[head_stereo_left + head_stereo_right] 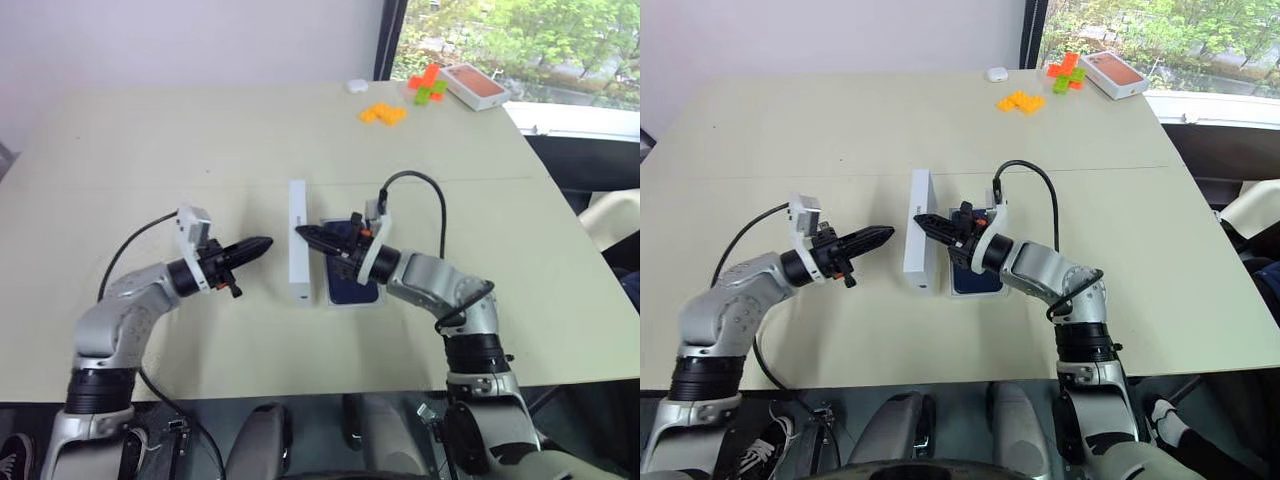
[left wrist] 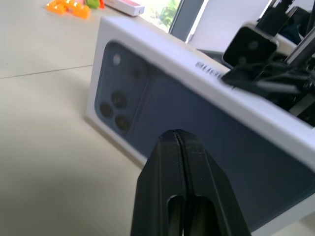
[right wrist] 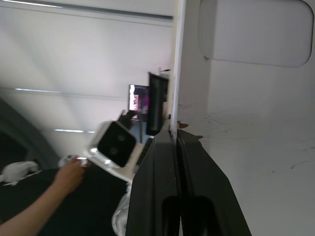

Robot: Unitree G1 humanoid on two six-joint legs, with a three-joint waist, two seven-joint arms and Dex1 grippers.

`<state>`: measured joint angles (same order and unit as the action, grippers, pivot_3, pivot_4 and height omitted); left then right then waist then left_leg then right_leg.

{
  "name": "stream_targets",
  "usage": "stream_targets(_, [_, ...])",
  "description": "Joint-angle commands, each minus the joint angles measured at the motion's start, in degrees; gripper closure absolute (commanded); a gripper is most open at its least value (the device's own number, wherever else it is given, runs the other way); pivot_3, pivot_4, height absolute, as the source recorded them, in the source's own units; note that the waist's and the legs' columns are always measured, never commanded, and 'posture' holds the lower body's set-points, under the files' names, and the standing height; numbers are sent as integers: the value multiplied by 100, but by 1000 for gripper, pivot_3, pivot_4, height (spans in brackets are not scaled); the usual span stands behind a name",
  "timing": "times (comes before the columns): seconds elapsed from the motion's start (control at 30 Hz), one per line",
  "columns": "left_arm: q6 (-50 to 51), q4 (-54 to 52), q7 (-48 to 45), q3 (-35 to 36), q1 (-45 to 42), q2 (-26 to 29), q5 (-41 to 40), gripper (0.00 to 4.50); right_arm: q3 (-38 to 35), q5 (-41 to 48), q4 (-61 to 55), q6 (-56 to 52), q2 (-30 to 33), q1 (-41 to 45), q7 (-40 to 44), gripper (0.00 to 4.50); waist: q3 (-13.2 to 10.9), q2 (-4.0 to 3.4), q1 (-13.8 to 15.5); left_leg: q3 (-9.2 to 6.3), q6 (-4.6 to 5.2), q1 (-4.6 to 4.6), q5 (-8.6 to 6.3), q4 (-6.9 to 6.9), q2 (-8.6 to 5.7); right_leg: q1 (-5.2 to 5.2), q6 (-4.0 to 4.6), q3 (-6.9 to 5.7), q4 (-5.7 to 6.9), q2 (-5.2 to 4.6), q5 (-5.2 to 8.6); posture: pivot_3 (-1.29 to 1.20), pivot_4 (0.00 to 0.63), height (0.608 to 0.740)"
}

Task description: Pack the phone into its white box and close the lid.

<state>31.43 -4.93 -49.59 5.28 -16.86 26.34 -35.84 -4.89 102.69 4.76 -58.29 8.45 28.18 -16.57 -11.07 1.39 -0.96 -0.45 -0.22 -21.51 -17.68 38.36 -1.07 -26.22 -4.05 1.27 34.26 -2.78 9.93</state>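
One lid, one phone, one orange-topped box, one table.

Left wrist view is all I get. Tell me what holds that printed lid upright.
Observer: The right hand is shut on the lid at its upper edge, reaching in from the far side.
Operator: Say where the phone is.
Observer: The phone lies flat on the table just behind the lid, under the right wrist.
Operator: Report how my hand stands to the lid.
Observer: The left hand, shut, points at the lid's printed face with a gap between them.
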Motion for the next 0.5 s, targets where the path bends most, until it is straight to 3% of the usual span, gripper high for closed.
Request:
stream_targets(0.03, [-262, -102, 24, -175, -37, -140, 170, 4486, -53, -144, -167, -19, 77, 15, 271, 4500, 1, 1, -7, 1, 0, 0, 0, 0, 0, 0, 0, 1, 0, 0, 0, 0, 150, 740])
stream_targets(0.17, [-367, -49, 57, -348, -15, -319, 300, 4486, -75, -239, -191, -35, 144, -8, 388, 4500, 2, 1, -15, 2, 0, 4, 0, 0, 2, 1, 0, 3, 2, 4, 0, 0, 150, 740])
stream_targets(0.27, [-405, 8, 53, -454, 20, -401, 365, 4500, -82, -409, -227, -33, 226, 26, 502, 3547, 2, 0, -11, 1, 0, 6, 0, 1, 2, 1, 0, 3, 5, 6, 0, 0, 150, 740])
stream_targets(0.47, [-457, -6, 70, -663, 87, -594, 451, 4500, -176, -454, -369, -250, 677, 195, 762, 549, 2, 1, -5, 4, 0, 4, 0, 6, 1, 3, 0, 4, 4, 3, 0, 0, 150, 740])
stream_targets(0.5, [-455, -10, 80, -679, 84, -621, 450, 4500, -154, -697, -457, -311, 888, 264, 955, 549, 2, 0, -3, 4, 0, 3, 0, 6, 1, 3, 0, 4, 3, 3, 0, 0, 150, 740])
